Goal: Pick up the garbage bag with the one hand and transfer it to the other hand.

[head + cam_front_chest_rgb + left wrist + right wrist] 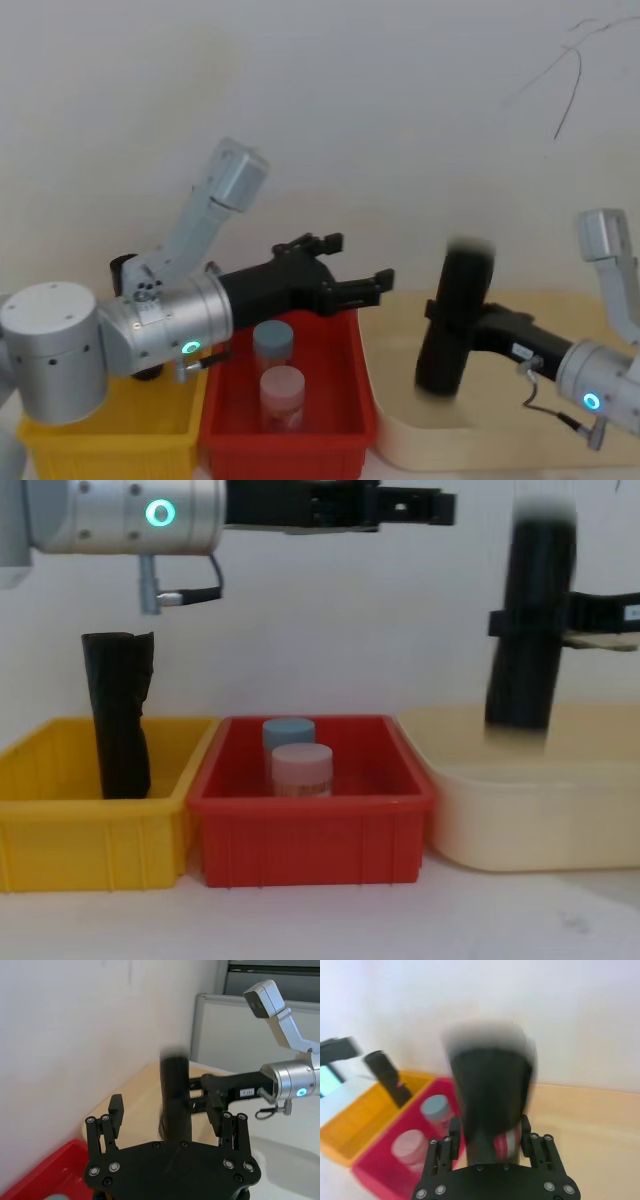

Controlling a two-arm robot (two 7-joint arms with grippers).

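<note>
— Where is the garbage bag (pixel 458 290) right now?

— Clamped between the fingers of my right gripper (pixel 441 320). It stands nearly upright in that grip, leaning a little, with its top above the fingers and its lower end beneath them, over the beige tray (pixel 400 425). A red mark shows on it just beside the fingers. I cannot tell whether its lower end touches the tray floor.

— And your left gripper (pixel 358 260)?

— Spread wide with nothing in it, fingertips pointing toward the bag and apart from it. Beneath the gripper sits the red bin (pixel 345 400) with a blue-lidded jar (pixel 273 342) and a pink-lidded jar (pixel 282 392). Back along that arm, the yellow bin (pixel 100 440) holds another black roll (pixel 118 720).
</note>
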